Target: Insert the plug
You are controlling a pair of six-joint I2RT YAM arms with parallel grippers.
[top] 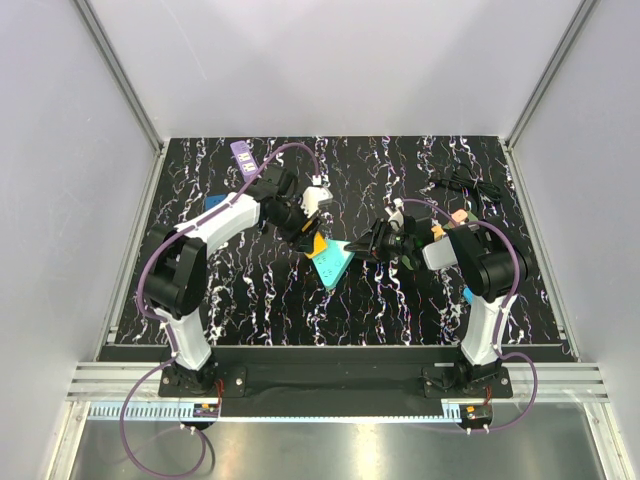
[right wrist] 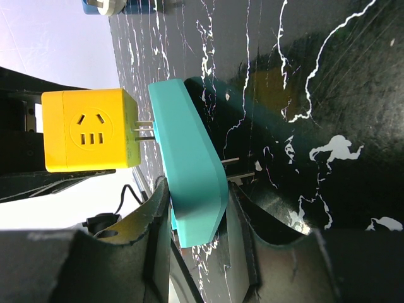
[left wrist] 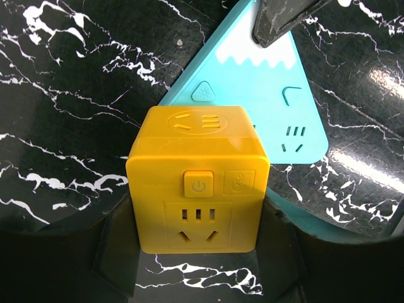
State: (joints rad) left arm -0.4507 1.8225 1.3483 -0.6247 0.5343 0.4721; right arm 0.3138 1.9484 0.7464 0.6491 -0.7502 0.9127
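The two arm bases sit at the bottom of the top view, and both arms reach up toward the middle of the black, white-veined tabletop point(top: 250, 300), where they meet.

In the left wrist view the left fingers point(left wrist: 113, 252) rise from the bottom edge and are closed against the two sides of the yellow cube plug point(left wrist: 199, 183). The cube fills the centre of the frame. Its near face shows a power button above a socket, and another socket is moulded into its top.

In the right wrist view the right fingers point(right wrist: 243, 240) stand at the bottom centre, clamped on the lower end of the teal socket strip point(right wrist: 189, 170), which runs up between them. The cube is at the left of that frame, and its metal prongs point(right wrist: 145, 130) reach across to the strip's face. A short stretch of bare metal shows between cube and strip, so the cube is not flush. How deep the prongs sit cannot be told.

Beyond the cube in the left wrist view, the strip's flat face carries further socket slots and a small triangular button.

Farther back in the top view, a blue item point(top: 214, 202) lies beside the left arm, a purple block point(top: 241, 153) rests near the upper left corner, and a black cable point(top: 462, 183) lies at the upper right.
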